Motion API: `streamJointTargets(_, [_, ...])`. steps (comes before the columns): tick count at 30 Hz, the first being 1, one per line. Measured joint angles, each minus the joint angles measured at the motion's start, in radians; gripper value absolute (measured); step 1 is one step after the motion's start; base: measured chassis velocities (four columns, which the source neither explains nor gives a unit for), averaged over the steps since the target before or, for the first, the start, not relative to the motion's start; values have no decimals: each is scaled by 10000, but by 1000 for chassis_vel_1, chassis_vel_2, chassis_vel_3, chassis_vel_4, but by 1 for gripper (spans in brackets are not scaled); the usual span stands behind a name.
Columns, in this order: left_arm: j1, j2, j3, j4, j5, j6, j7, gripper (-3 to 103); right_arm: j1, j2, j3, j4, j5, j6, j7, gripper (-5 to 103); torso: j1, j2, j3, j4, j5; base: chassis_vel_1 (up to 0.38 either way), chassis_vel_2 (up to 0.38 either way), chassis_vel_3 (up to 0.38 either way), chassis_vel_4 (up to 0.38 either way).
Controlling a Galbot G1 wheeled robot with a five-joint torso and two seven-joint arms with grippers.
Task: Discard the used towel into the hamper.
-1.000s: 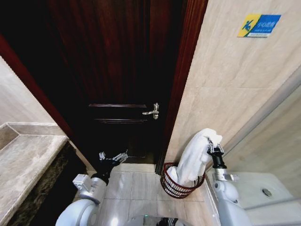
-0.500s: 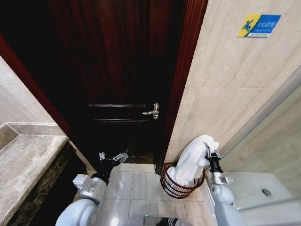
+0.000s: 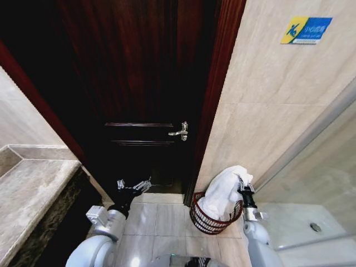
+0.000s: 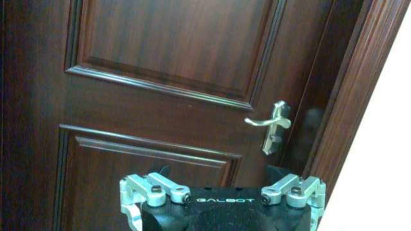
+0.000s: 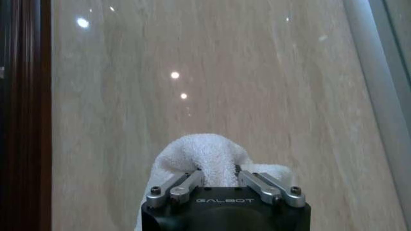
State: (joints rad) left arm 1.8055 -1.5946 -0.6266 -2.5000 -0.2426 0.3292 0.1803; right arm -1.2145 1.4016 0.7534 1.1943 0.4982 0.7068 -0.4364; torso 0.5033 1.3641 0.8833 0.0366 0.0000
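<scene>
A white towel [image 3: 222, 192] hangs from my right gripper [image 3: 243, 183], which is shut on its upper end. The towel's lower part drapes down into the hamper [image 3: 208, 219], a round dark reddish wire basket on the floor by the door frame. In the right wrist view the towel [image 5: 202, 154] bulges up between the closed fingers [image 5: 186, 183], in front of a beige tiled wall. My left gripper [image 3: 133, 186] is held open low in front of the dark wooden door, with nothing in it; its fingers [image 4: 151, 185] show spread apart in the left wrist view.
A dark wooden door [image 3: 139, 83] with a silver lever handle [image 3: 179, 132] stands closed ahead. A marble counter [image 3: 28, 189] runs along the left. Beige tiled wall [image 3: 267, 111] and a white shower tray [image 3: 311, 222] are on the right. Tiled floor lies between the arms.
My right gripper has come down and slightly left with the towel, so more of the towel now sits in the hamper. The left arm has not moved.
</scene>
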Motion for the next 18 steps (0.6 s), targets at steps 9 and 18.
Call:
streamJointTargets(9, [0, 0, 0, 0, 0, 0, 0, 99, -57, 59, 3, -511, -146, -160, -46, 12, 0, 0, 0, 1, -1, 0, 0, 0, 0])
streamJointTargets(18, [0, 0, 0, 0, 0, 0, 0, 99, 44, 127, 85, -1136, -1237, 6, 1052, 12, 0, 0, 0, 0, 0, 0, 0, 0, 0])
